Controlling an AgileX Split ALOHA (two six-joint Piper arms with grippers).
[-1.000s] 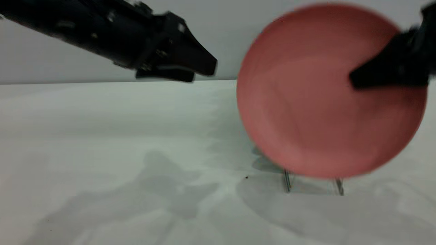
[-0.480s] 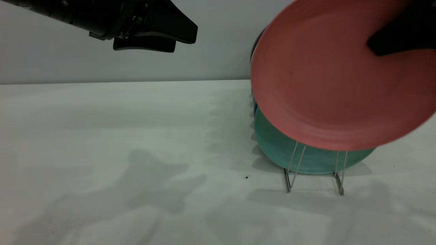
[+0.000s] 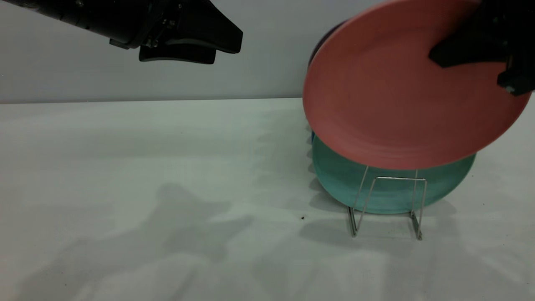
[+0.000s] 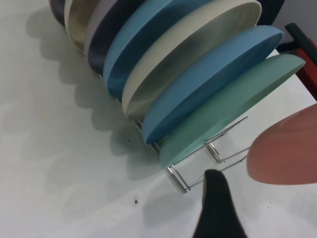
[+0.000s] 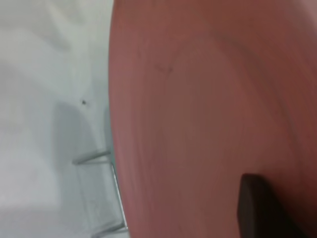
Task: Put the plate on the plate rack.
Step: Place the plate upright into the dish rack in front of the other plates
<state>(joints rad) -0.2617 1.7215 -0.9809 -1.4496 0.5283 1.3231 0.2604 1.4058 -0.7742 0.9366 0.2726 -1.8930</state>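
The salmon-pink plate (image 3: 397,92) hangs tilted in the air at the right, above the front end of the silver wire plate rack (image 3: 391,200). Its lower edge overlaps the teal-green plate (image 3: 342,179) standing in the rack. My right gripper (image 3: 439,56) is shut on the pink plate's upper right rim, with one dark finger (image 5: 257,203) lying across its face. The plate fills the right wrist view (image 5: 198,99), with the rack's front loop (image 5: 99,188) below it. My left gripper (image 3: 229,49) is open and empty, raised high at the upper left. In the left wrist view the pink plate's edge (image 4: 285,148) hovers past the rack's empty front loops (image 4: 208,153).
The rack holds a row of upright plates behind the teal one: blue plates (image 4: 213,79), a cream one (image 4: 188,54) and darker ones farther back. The white table (image 3: 146,188) stretches to the left and front of the rack. A grey wall closes the back.
The right gripper has lifted the pink plate and tilted it flatter, uncovering the teal plate and the rack's front loop. The left gripper rose and drew back left, then stayed still.
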